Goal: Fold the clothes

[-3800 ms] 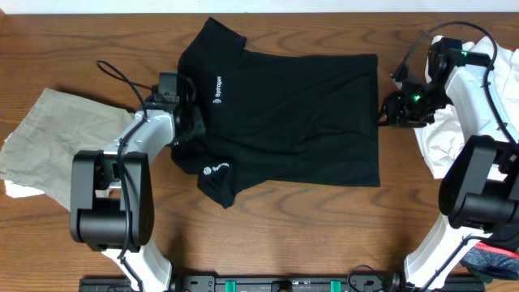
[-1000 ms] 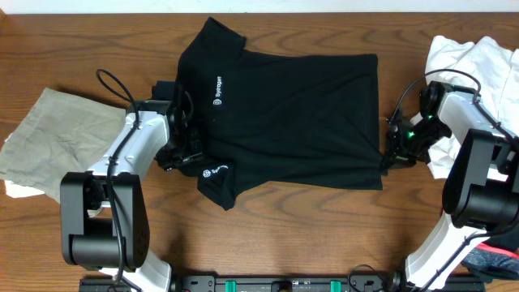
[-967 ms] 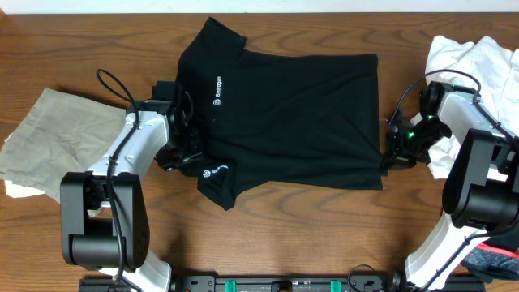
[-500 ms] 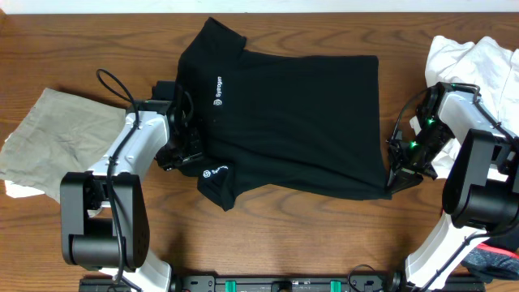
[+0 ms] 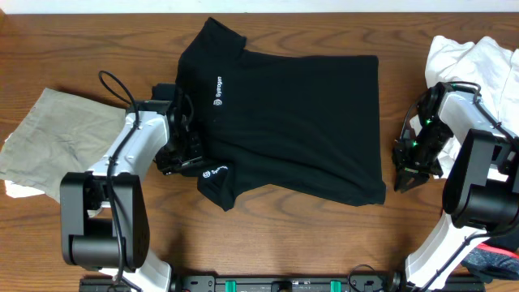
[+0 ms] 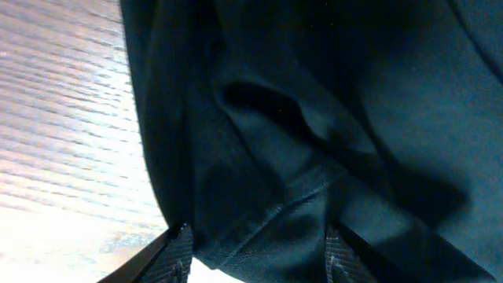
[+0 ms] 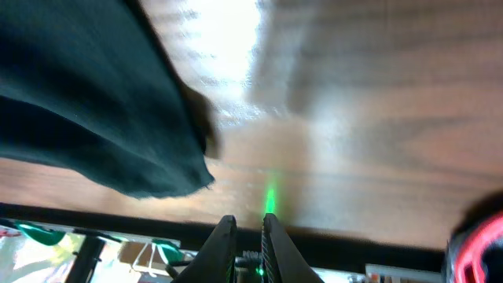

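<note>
Black short-sleeved collared fabric shirt lies flat on the wooden tabletop for folding, left end effector open astride its sleeve-side fabric, apparently ready to lift, and right end effector nearly closed, empty, beside the hem corner.

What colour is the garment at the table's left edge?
Khaki garment; overhead view shows it best.

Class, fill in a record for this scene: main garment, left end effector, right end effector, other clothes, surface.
main garment: black shirt, spread flat, collar at the left end
left end effector: fingers apart, cloth of the shirt's sleeve between them
right end effector: nearly closed, empty, just off the shirt's hem corner
other clothes: khaki garment far left; white garment far right
surface: wooden table
</note>
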Controlling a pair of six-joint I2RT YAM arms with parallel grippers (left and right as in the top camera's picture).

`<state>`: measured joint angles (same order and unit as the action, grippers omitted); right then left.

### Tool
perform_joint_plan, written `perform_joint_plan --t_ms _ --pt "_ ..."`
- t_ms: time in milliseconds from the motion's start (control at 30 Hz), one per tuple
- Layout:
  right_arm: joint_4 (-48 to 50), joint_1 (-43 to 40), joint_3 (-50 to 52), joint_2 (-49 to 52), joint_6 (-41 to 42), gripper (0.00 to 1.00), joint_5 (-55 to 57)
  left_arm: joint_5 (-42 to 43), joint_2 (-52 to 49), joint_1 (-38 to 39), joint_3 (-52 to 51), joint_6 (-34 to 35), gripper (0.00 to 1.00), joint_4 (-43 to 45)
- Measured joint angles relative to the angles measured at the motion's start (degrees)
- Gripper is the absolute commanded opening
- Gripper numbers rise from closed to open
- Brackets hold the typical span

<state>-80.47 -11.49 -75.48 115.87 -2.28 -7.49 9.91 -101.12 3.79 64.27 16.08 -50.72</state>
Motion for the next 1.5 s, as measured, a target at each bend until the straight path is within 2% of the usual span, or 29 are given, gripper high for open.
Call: perform_joint_plan --t_ms 167,267,433,633,767,1033,1400,1500 --pt "5.14 0.0 0.0 0.0 -3.43 0.09 -6.43 0.66 6.82 0.0 0.0 -0.55 0.62 0.07" --pt "9.38 0.04 -0.02 0.0 -5.53 0.07 -11.32 0.76 14.21 0.02 0.02 -1.11 0.71 -0.24" --pt "16.55 0.9 -0.07 0.0 -7.3 0.07 -18.01 3.19 22.97 0.96 0.02 -1.09 0.72 -3.63" --pt "24.09 4.5 -0.07 0.0 -8.04 0.13 -19.91 8.0 23.17 4.74 -3.39 -0.83 0.72 -5.4" --pt "27.63 7.26 -0.07 0.0 -8.37 0.15 -18.43 11.5 22.58 6.64 -9.49 2.45 0.72 -4.33" --pt "29.33 8.39 -0.07 0.15 -8.37 0.13 -15.69 17.44 22.47 7.69 -19.93 10.49 0.72 5.38" --pt "29.11 8.39 -0.15 1.4 -8.37 0.12 -15.56 19.15 22.45 7.67 -29.94 18.97 0.71 21.92" --pt "29.11 8.39 -0.15 1.4 -8.37 0.12 -15.56 19.37 22.45 7.67 -31.76 20.87 0.59 25.79"
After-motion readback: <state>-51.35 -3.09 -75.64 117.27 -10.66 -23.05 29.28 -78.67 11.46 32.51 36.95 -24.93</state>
